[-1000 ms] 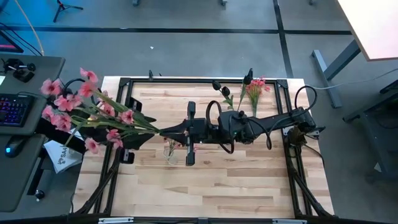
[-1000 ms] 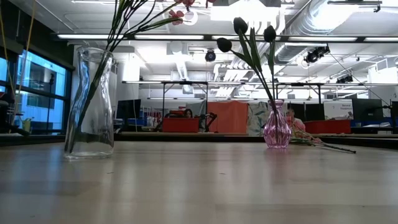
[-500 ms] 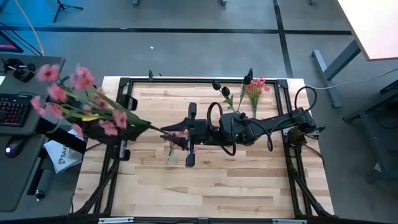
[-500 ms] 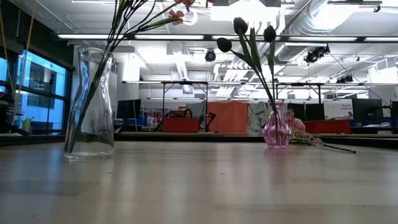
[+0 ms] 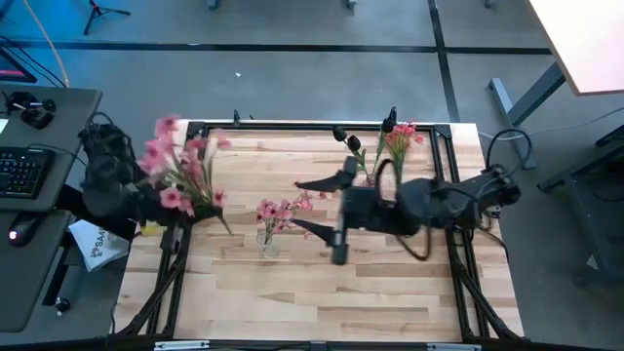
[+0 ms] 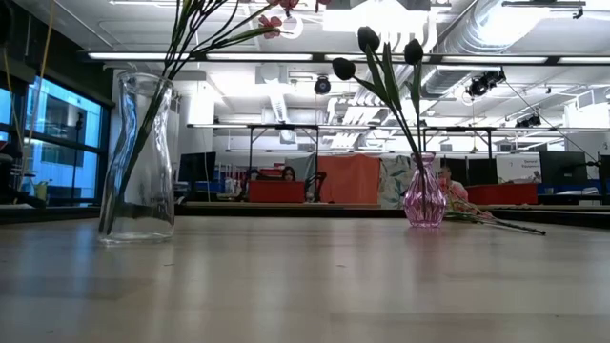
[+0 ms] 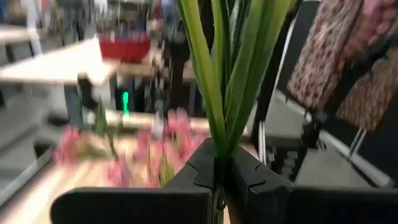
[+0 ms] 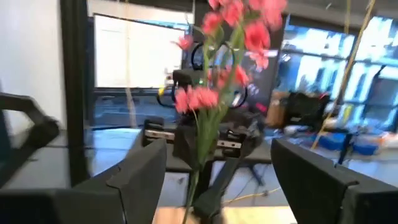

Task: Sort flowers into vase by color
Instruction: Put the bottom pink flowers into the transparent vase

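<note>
My left gripper (image 5: 185,210) (image 7: 219,168) is at the table's left edge, shut on a bunch of pink flowers (image 5: 180,171) that stands up from it. My right gripper (image 5: 314,206) (image 8: 211,180) is wide open and empty, just right of a clear glass vase (image 5: 266,241) (image 6: 138,157). That vase stands on the table and holds pink flowers (image 5: 283,208). The small pink vase (image 6: 424,198) at the far side holds dark buds (image 6: 369,40). More pink flowers (image 5: 401,137) lie on the table beside it. My left gripper pinches the bunch's green stems (image 7: 219,134) between its two fingers. The stems rise out of the fingers, and the blossoms are above, clear of the table. The stems' lower ends (image 5: 226,229) stick out past the gripper.
The black frame (image 5: 292,127) runs round the wooden table top. A desk with a keyboard (image 5: 19,171) stands off the table's left edge. The table's near half (image 5: 322,292) is bare wood.
My right gripper has opened, let go of the pink bunch that my left gripper now holds, and drawn back toward the table's right edge. My left gripper has pulled back toward the left edge and swung its bunch from hanging out over the left edge to standing up over the table.
</note>
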`<move>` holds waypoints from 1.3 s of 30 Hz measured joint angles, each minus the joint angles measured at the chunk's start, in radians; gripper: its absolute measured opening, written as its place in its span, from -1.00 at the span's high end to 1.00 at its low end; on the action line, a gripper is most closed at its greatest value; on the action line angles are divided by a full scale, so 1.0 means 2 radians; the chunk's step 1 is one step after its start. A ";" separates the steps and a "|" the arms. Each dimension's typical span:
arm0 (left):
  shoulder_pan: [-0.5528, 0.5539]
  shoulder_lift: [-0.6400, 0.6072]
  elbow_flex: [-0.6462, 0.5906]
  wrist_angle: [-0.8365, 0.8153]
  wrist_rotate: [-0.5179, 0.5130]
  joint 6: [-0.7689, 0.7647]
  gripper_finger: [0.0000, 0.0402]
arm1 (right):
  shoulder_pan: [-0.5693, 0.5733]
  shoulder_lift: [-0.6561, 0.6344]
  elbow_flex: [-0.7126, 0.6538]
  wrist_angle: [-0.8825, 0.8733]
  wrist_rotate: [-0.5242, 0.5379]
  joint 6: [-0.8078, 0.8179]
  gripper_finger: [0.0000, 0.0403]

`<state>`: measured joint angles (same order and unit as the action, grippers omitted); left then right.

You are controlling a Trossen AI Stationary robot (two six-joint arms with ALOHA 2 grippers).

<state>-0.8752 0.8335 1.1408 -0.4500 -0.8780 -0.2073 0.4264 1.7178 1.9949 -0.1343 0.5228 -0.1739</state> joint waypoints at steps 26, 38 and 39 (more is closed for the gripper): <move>-0.042 -0.028 -0.236 0.309 -0.051 0.035 1.00 | 0.021 -0.022 0.000 -0.063 0.043 0.048 -0.43; -0.003 -0.161 -0.410 0.492 -0.022 0.095 1.00 | 0.023 -0.022 0.000 -0.092 0.042 0.111 -0.43; 0.000 -0.163 -0.420 0.528 -0.023 0.113 1.00 | 0.023 -0.022 0.000 -0.092 0.041 0.114 -0.43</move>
<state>-0.8753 0.5081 0.3007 0.6060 -0.9243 0.0182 0.4717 1.6745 1.9942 -0.3176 0.6056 0.0532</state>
